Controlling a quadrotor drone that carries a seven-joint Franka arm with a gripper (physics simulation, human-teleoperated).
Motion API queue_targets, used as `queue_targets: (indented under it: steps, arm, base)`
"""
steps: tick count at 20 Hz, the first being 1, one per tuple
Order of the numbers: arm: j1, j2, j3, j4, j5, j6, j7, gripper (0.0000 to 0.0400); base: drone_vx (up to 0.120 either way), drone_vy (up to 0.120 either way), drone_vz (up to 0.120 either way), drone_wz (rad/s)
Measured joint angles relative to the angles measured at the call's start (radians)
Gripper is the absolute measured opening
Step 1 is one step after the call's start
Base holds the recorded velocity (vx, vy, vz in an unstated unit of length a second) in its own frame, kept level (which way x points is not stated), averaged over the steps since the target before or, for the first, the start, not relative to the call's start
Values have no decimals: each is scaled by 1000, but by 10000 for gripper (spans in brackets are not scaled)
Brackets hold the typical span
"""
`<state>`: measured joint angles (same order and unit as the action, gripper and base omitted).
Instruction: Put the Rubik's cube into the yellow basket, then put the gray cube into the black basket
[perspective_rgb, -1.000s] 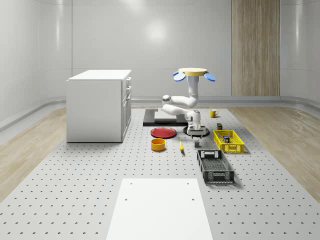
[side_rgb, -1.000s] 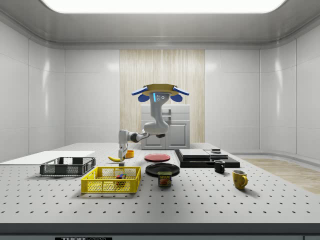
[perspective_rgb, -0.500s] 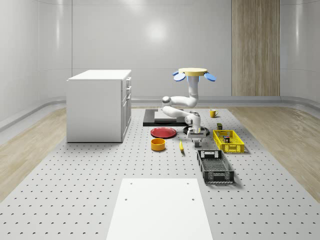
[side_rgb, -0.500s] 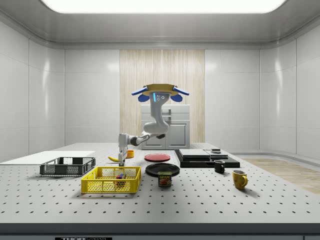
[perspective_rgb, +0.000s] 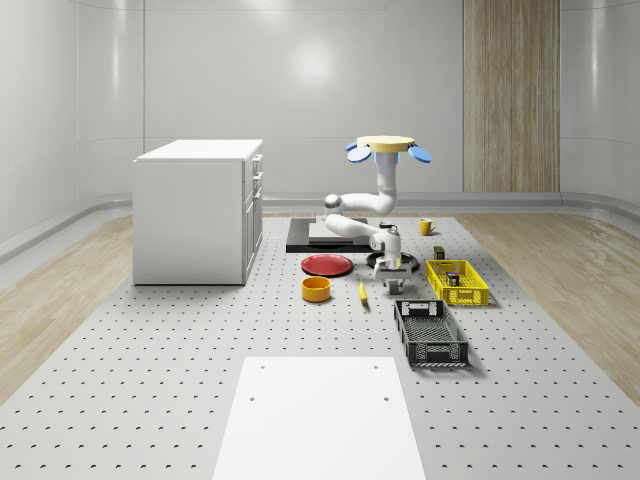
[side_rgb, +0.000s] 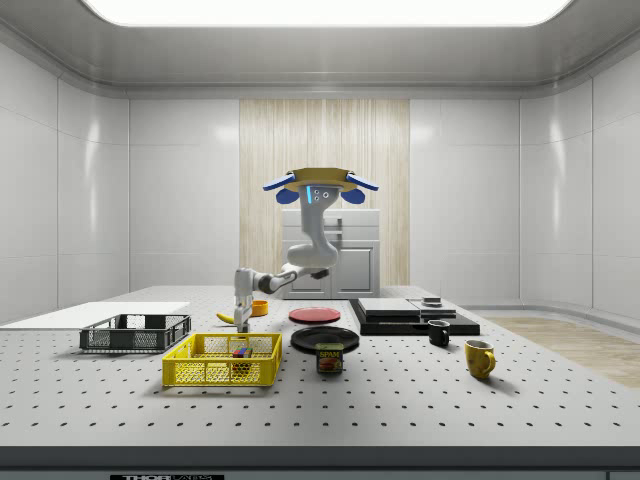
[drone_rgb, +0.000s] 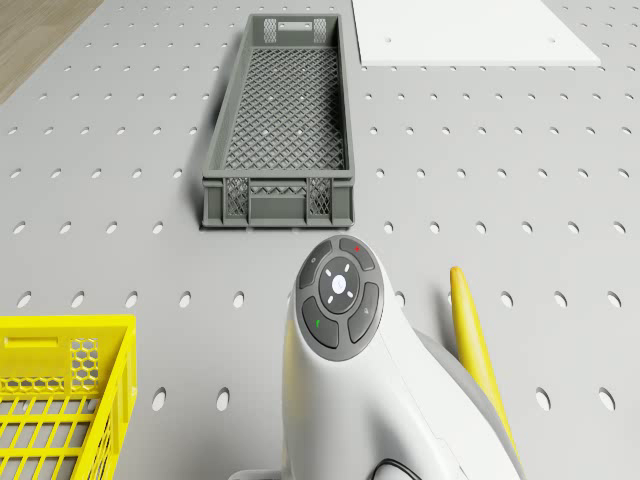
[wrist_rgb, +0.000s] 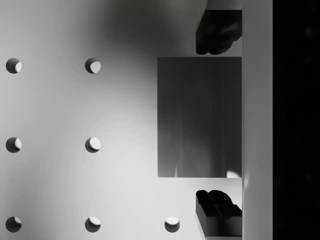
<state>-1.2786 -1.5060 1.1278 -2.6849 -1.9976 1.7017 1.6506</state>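
Hovering over the perforated bench (perspective_rgb: 150, 340) near the black plate (side_rgb: 325, 339), we hang our claw (wrist_rgb: 218, 120) low between the yellow basket (perspective_rgb: 457, 282) and the banana, fingers (wrist_rgb: 216, 31) spread astride the gray cube (wrist_rgb: 200, 116). The Rubik's cube (side_rgb: 240, 352) sits in the yellow basket.

My perforated table (perspective_rgb: 150, 380) carries the yellow basket (perspective_rgb: 457, 283), black basket (perspective_rgb: 430, 334), banana (perspective_rgb: 362, 292), red plate (perspective_rgb: 327, 265), orange bowl (perspective_rgb: 316, 289) and white cabinet (perspective_rgb: 197, 211).
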Motion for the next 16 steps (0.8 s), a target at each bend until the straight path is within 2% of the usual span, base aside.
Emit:
queue_targets:
  steps: [7, 9, 11, 16]
  arm:
    - [1, 5, 0, 4, -2, -2, -5, 400]
    - [2, 6, 0, 5, -2, -3, -6, 341]
    - [2, 7, 0, 5, -3, -4, -6, 305]
    - [3, 9, -1, 5, -4, -6, -7, 267]
  base:
    - [0, 0, 0, 0]
    - [0, 0, 0, 0]
    - [0, 0, 0, 0]
    - [0, 0, 0, 0]
